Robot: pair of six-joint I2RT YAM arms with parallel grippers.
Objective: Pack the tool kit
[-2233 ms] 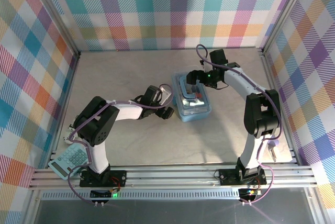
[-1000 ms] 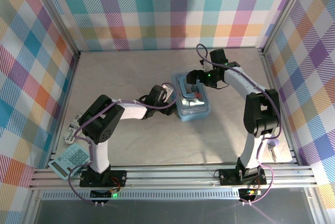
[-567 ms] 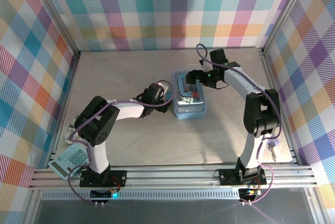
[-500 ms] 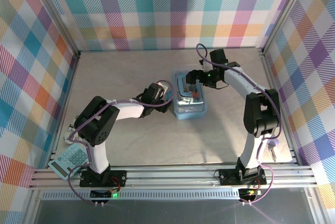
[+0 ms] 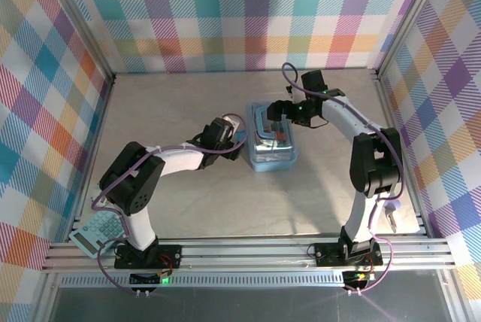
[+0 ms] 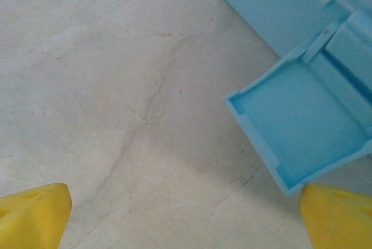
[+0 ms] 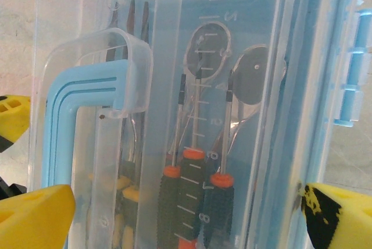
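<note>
1. Plaid walls (image 5: 225, 13) in many colours stand around a pale marbled table (image 5: 188, 202). You see the light-blue tool kit case (image 5: 272, 155) lying near the middle of it, between the two arms.
2. Your left gripper (image 5: 239, 138) is low at the left side of the case. Its yellow fingers (image 6: 32, 217) are spread wide and nothing is between them. In its wrist camera a blue latch flap (image 6: 299, 124) sticks out from the case, just beside the right fingertip. I cannot tell if they touch.
3. Your right gripper (image 5: 276, 114) is over the far end of the case, also spread wide, with one fingertip at each side of the clear lid (image 7: 256, 39). I cannot tell if the pads touch the case.
4. The blue handle is on top of the lid, and through the lid you see the screwdrivers (image 7: 195, 194), with black grips and orange collars, lying inside.
5. A grey-teal calculator (image 5: 100, 233) lies at the near left corner, well apart from the case.
</note>
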